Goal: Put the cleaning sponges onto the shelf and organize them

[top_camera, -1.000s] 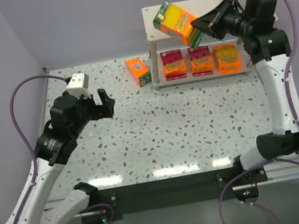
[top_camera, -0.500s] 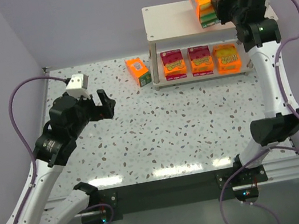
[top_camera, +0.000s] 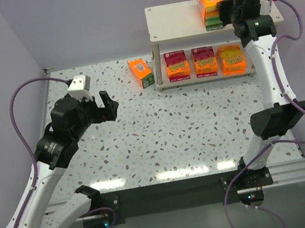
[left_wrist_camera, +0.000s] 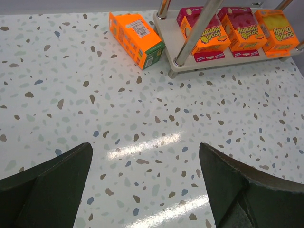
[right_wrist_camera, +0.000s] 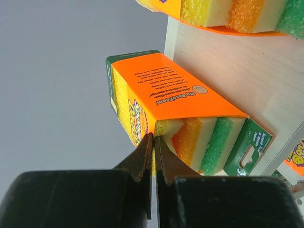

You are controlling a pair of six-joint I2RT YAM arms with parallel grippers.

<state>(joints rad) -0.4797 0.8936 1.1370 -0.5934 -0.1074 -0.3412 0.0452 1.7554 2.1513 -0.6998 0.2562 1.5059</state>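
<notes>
My right gripper (top_camera: 225, 11) is shut, pinching the wrapper edge of an orange sponge pack (top_camera: 209, 0) that stands near the middle of the shelf's top board (top_camera: 174, 20). The right wrist view shows the shut gripper (right_wrist_camera: 153, 140) on that pack (right_wrist_camera: 166, 92). A second pack (right_wrist_camera: 228, 12) lies beside it on the board (right_wrist_camera: 237, 66). Three packs (top_camera: 177, 65) (top_camera: 204, 61) (top_camera: 231, 58) sit in a row on the lower board. One orange pack (top_camera: 141, 72) lies on the table left of the shelf, also in the left wrist view (left_wrist_camera: 137, 38). My left gripper (top_camera: 107, 107) is open and empty over the table.
The shelf's thin legs (left_wrist_camera: 197, 28) stand between the loose pack and the lower row. The lower board (left_wrist_camera: 223, 59) sits just above the speckled table (top_camera: 161, 130). Purple walls close in behind and on both sides.
My right gripper has carried its pack from a tilt above the shelf's middle to the front edge of the top board and turned it upright. The left arm has not moved.
</notes>
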